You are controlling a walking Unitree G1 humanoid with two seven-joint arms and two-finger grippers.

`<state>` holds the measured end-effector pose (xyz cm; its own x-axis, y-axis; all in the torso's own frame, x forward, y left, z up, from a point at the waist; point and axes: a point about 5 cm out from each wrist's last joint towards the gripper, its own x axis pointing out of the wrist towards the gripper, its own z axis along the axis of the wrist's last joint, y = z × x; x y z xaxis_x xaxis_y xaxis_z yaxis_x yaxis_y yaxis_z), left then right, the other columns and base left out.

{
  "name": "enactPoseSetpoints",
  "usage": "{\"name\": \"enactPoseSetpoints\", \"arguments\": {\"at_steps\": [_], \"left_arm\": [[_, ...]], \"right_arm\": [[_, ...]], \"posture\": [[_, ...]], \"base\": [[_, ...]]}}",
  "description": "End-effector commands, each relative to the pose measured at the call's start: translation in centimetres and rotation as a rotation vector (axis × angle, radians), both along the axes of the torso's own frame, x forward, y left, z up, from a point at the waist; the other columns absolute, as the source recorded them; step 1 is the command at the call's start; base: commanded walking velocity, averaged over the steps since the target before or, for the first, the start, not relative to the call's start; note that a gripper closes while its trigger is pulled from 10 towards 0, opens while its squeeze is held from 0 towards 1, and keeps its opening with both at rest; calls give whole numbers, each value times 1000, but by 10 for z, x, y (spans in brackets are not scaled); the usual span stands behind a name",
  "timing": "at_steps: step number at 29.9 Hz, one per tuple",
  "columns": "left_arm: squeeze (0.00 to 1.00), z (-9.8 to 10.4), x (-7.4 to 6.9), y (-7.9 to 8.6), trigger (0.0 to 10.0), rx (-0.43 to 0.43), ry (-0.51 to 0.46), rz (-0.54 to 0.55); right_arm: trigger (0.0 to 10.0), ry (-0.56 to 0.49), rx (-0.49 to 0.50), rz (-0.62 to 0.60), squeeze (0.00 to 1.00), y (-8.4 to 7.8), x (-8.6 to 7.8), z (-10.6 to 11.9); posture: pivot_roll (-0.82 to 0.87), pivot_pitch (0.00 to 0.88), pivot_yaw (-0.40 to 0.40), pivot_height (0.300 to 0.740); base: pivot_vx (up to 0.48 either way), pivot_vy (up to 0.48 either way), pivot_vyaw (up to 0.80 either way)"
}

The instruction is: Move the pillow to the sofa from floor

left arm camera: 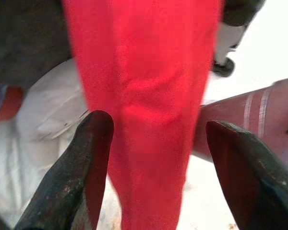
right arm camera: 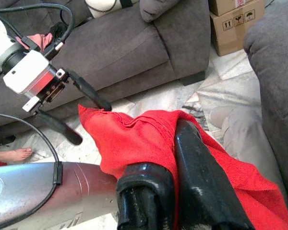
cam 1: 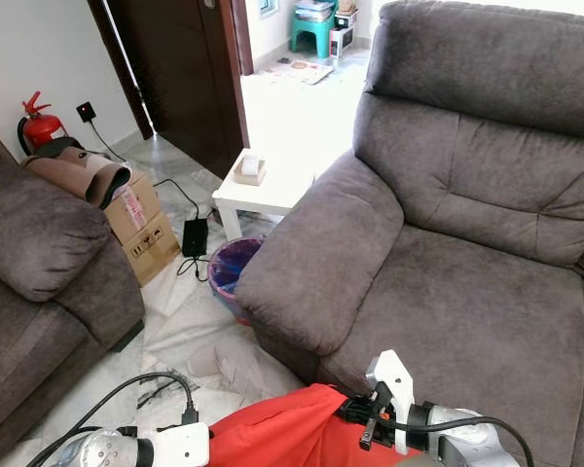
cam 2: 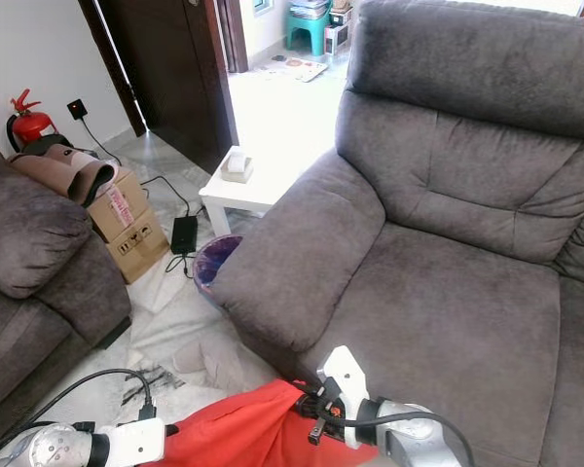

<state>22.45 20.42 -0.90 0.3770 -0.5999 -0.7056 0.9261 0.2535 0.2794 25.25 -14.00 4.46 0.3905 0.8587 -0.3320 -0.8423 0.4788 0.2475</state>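
- The red fabric pillow [cam 1: 287, 433] hangs off the floor, held by the right tool alone just in front of the front edge of the dark grey plush sofa [cam 1: 448, 243]
- The right tool [right arm camera: 180, 158] is clenched on the red pillow: its black fingers [right arm camera: 201, 182] press together with the cloth bunched around them
- In the head views the right arm reaches to the pillow's right end, close beside the sofa's seat edge
- The left tool [right arm camera: 81, 112] stands wide open at the pillow's other end; in the right wrist view one finger tip touches the cloth's corner while the other sits below it, apart
- In the left wrist view the pillow [left arm camera: 144, 110] runs down between the spread fingers [left arm camera: 89, 167], nearer one of them; whether it is pinched I cannot tell
- A second grey sofa [cam 1: 39, 282] stands on the robot's left
- A small white table [cam 1: 263, 190] stands beside the armrest, with a purple bin [cam 1: 232, 268] just below it on the marble floor [cam 1: 190, 326]
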Motion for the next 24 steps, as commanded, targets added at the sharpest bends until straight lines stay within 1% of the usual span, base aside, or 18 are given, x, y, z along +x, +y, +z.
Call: {"name": "enactPoseSetpoints", "arguments": {"at_steps": [1,8,11,14,17,21,24], "left_arm": [[0,-4,-5,13,10000,19,-1,63],[0,-11,-11,17,10000,44,-9,79],[0,-18,-18,19,10000,40,21,117],[0,-22,-23,19,10000,46,42,116],[0,-29,-31,19,10000,70,69,117],[0,-32,-34,21,10000,92,67,114],[0,-32,-33,22,10000,108,55,113]], "right_arm": [[10000,-101,81,54,0,11,7,24],[10000,-95,87,73,0,10,5,27],[10000,-92,118,121,0,8,-1,34],[10000,-90,122,131,0,5,-3,36],[10000,-77,114,172,0,1,-8,38],[10000,-63,132,197,0,-1,-12,44],[10000,-38,137,231,0,0,-16,43]], "posture": [[-20,107,65,740],[-24,113,55,740],[-36,118,47,740],[-44,121,43,740],[-52,123,36,740],[-56,126,27,740],[-54,123,19,740]], "base": [[0,0,0],[0,0,0],[0,0,0],[0,0,0],[0,0,0],[0,0,0],[0,0,0]]}}
